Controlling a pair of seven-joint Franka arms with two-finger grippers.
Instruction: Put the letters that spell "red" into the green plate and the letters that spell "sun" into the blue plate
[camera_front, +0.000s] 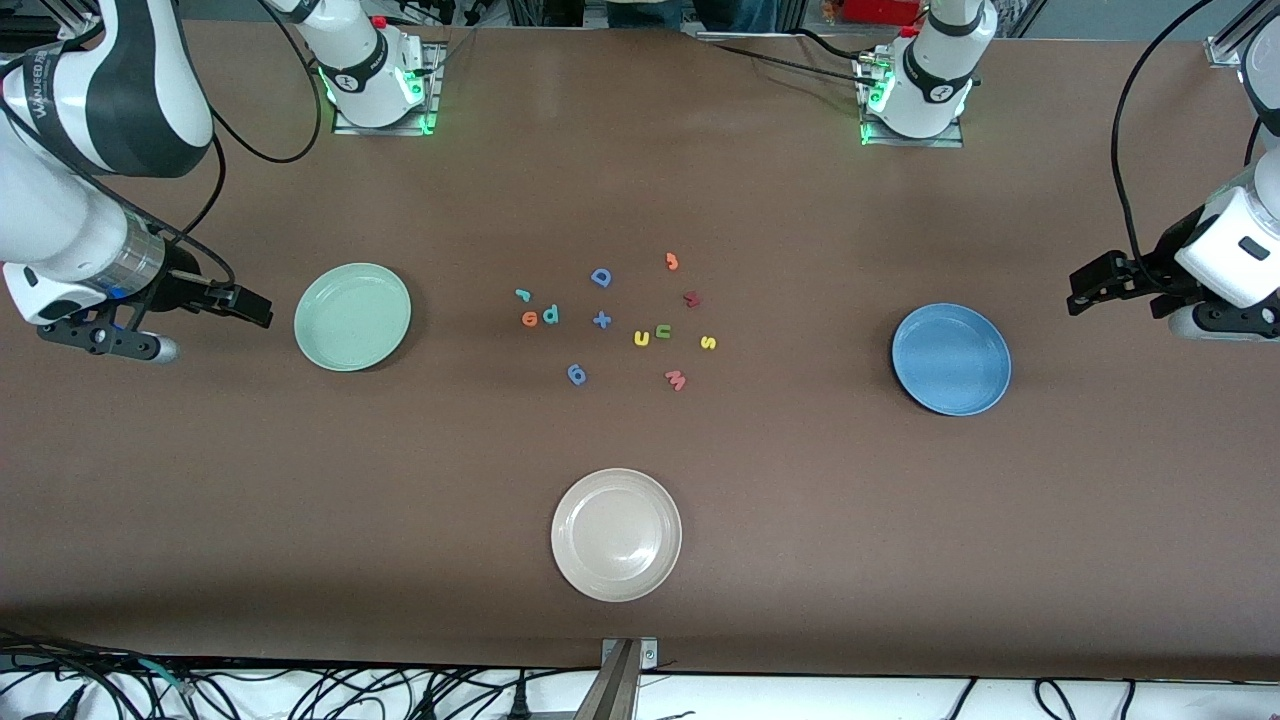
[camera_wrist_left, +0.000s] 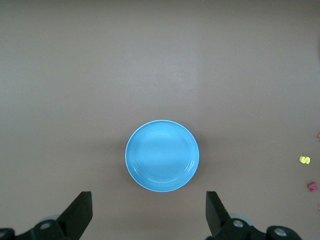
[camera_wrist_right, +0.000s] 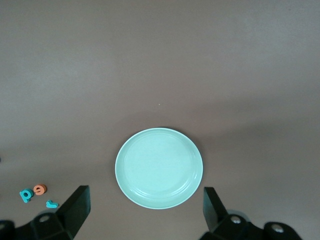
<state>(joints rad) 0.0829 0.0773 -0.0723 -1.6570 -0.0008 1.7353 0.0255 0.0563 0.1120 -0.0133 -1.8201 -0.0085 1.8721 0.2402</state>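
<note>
Foam is what you are dealing with here: the letters look tiny, light and soft, so judge them easy to squash or flick aside. You would do best to come straight down and pinch each one across its flat sides, low against the table (camera_front: 640, 620).

All six lie in the loose cluster at the middle of the table, between the two coloured plates. The teal r (camera_front: 521, 294), orange e (camera_front: 530, 319) and teal d (camera_front: 550, 315) sit at the cluster's edge toward the right arm's end, e and d just beside each other. The yellow u (camera_front: 642, 338) and green n (camera_front: 663, 331) are side by side, with the yellow s (camera_front: 708, 343) near them toward the left arm's end. Other pieces are mixed in, so pick carefully.

The green plate (camera_front: 352, 316) holds nothing, and neither does the blue plate (camera_front: 951, 359). The white plate (camera_front: 616, 534), nearest the front camera, is bare too.

Your right gripper (camera_front: 255, 307) hangs beside the green plate toward its own end of the table, fingers spread wide and holding nothing. Your left gripper (camera_front: 1080, 290) hangs near the blue plate at the other end, likewise spread wide and holding nothing. Nothing has been sorted yet.
</note>
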